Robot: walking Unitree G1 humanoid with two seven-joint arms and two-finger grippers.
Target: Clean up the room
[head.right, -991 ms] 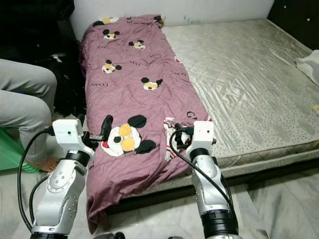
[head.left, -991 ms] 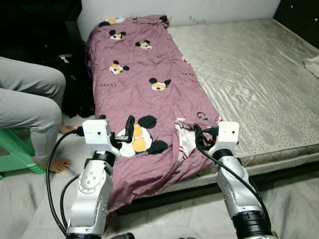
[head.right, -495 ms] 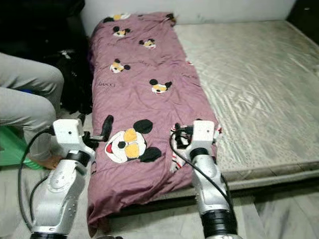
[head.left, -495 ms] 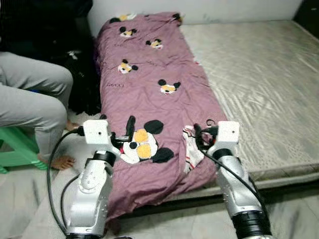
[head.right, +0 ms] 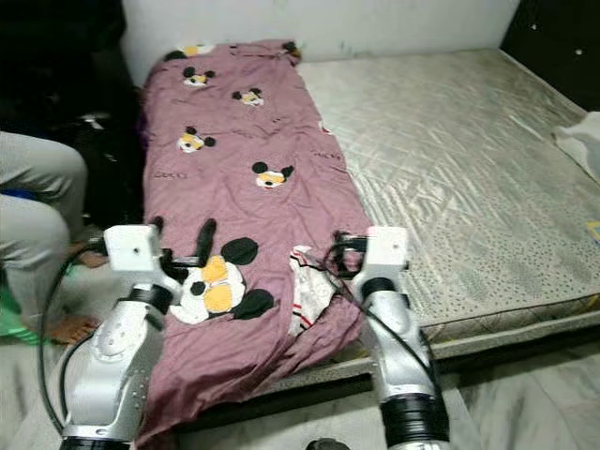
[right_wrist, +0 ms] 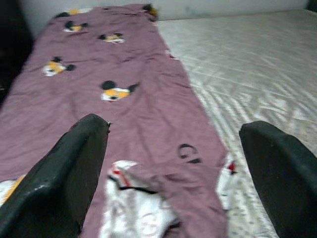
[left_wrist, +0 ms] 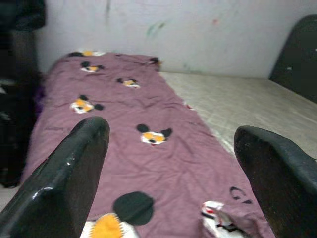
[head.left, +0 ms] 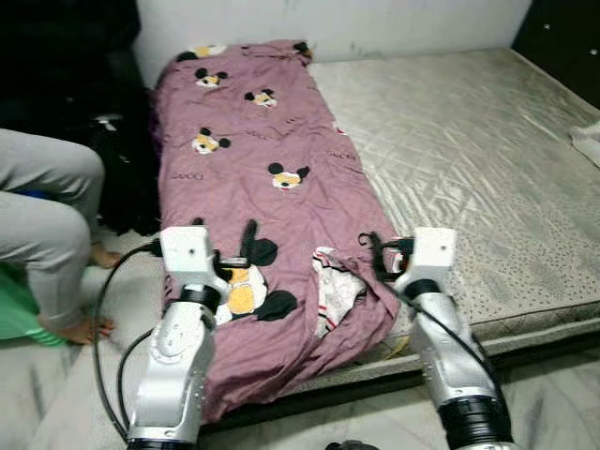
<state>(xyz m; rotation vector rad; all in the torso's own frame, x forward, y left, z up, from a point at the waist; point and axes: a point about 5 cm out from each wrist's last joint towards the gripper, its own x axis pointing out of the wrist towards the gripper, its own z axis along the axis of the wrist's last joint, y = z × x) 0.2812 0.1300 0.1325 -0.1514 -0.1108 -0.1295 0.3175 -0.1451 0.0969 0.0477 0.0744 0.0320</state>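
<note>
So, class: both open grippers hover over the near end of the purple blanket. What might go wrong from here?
The blanket already droops off the mattress edge, so a tug may drag it down. A person's bare foot rests near the left gripper. The right gripper may snag the crumpled fold.

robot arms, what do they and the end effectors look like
Both arms are silver metal with rounded, jointed segments and dark bands near the base. Each wrist carries a white boxy housing, and loose black cables loop from it down along the arm. The left end effector and the right end effector each have two long black fingers with a dull, slightly glossy surface and rounded tips.
</note>
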